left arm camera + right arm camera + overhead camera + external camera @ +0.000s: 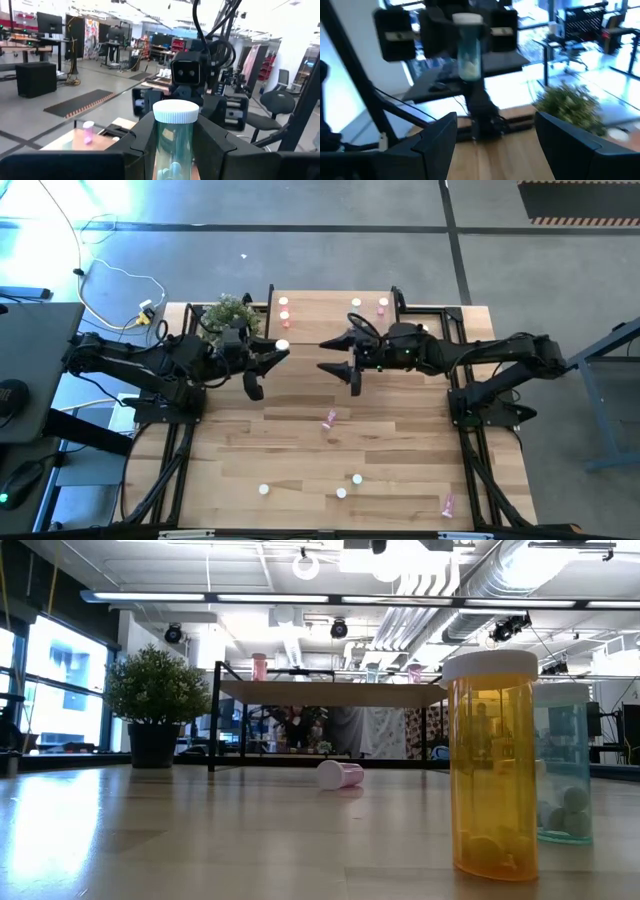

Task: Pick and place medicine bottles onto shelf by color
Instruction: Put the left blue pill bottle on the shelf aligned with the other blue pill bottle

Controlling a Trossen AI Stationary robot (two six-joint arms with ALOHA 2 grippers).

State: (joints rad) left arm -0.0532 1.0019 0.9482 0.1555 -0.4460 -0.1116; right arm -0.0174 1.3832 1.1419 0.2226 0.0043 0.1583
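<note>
My left gripper [279, 350] is shut on a pale green medicine bottle [175, 142] with a white cap and holds it above the table, in front of the shelf [335, 320]. My right gripper [337, 356] faces it from the right, open and a short gap away. In the right wrist view the bottle [468, 55] stands beyond my open right fingers [437, 135]. Several pink bottles [284, 310] stand on the shelf. Loose on the table are a pink bottle [329, 418] on its side and some upright white-capped ones [357, 478]. My left gripper pinches the bottle's body [161, 145] below the cap between its two fingers [142, 142]. The fingers come in level from the table's left. The bottle stands upright in the hold, cap up, lifted clear of the table.
A potted plant [228, 313] stands at the shelf's left end, close behind my left gripper. An orange bottle [490, 765] and a pale green one [565, 765] stand near the front edge, and another pink bottle [447, 503] lies at the front right.
</note>
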